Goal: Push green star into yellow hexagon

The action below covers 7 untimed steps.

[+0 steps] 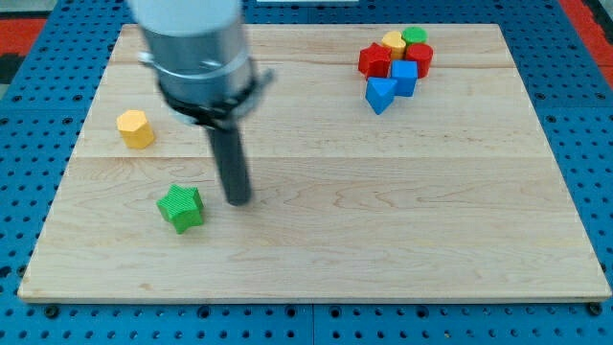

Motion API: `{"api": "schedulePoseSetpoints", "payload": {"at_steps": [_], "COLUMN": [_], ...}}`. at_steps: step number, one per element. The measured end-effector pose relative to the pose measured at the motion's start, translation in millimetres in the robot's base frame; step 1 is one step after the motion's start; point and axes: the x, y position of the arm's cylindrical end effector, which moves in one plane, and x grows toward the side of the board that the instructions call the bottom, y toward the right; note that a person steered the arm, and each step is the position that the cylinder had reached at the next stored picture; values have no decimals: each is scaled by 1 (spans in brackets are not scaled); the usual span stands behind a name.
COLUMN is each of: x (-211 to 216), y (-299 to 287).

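A green star [181, 207] lies on the wooden board at the view's lower left. A yellow hexagon [135, 128] lies up and to the left of it, near the board's left side. My tip [238, 200] rests on the board just right of the green star, with a small gap between them. The rod rises from the tip into the grey arm body at the view's top.
A cluster of blocks sits at the view's upper right: a red block [374, 60], a yellow block [393, 41], a green block [415, 36], another red block [420, 57], a blue cube [404, 77] and a blue block [380, 94]. The wooden board [383, 211] lies on a blue pegboard.
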Motion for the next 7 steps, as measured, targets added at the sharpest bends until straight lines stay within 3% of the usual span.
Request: {"api": "schedulePoseSetpoints", "payload": {"at_steps": [1,3,4,5,6,7], "x": [50,-45,-55,-8,-23,-37], "y": [-21,-109,-138,-121,-197,-213]}}
